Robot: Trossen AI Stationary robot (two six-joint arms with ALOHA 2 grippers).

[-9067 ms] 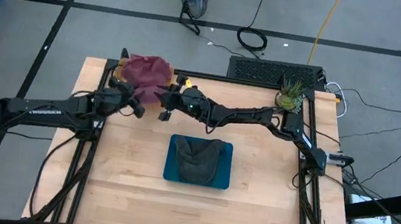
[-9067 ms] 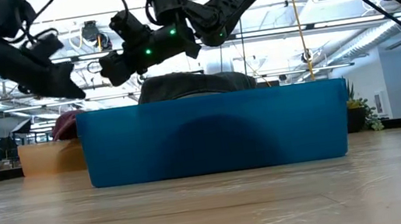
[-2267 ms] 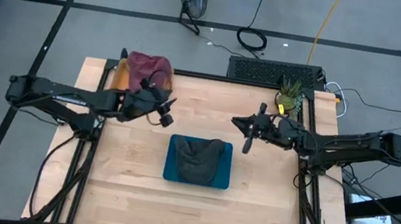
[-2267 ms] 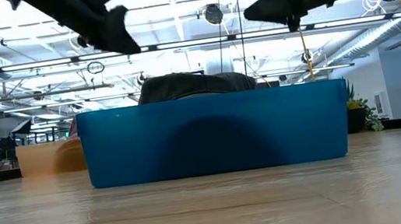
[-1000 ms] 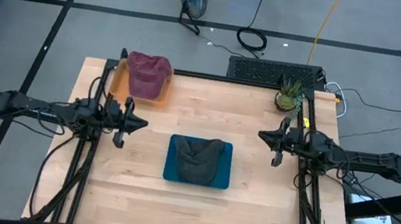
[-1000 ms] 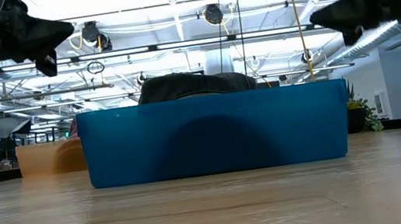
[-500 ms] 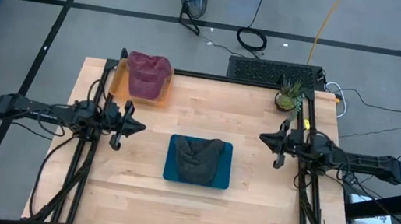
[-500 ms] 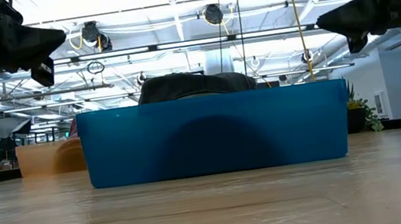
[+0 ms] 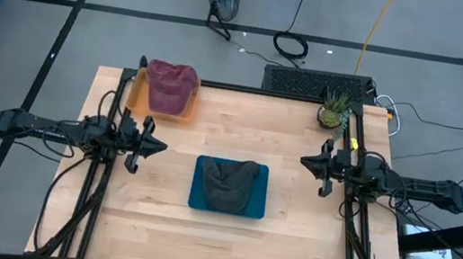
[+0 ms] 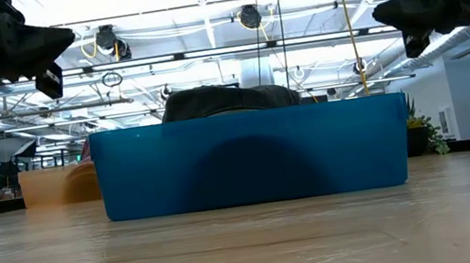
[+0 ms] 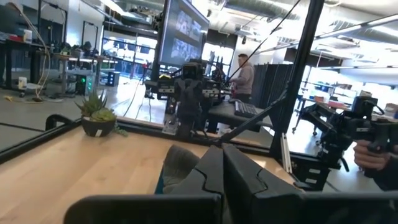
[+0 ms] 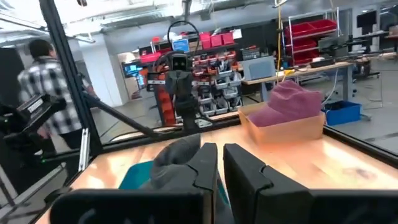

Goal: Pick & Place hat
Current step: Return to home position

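The red cap [image 9: 169, 85] sat in the orange bin [image 9: 135, 95] at the far left corner of the counter [image 9: 224, 247], and a dark grey cap [image 9: 229, 184] lay in the blue bin [image 9: 196, 201] at the middle. From that, the placing looked done, with only the retreat to rest left.

The left end effector [image 9: 149, 144] hung over the counter's left edge, well apart from both bins. Its fingers were together, with only a thin seam between them in the left wrist view, and held nothing. The right end effector [image 9: 311, 163] mirrored it at the right edge, near the small potted plant [image 9: 334, 113]. Its fingers were likewise together and empty.

To finish well, each arm probably wanted to fold back along its own side, keeping the end effector above the bin rims as the low view showed it. The right arm would need to stay clear of the plant. A slow, level retreat would likely leave the orange bin where it sat.
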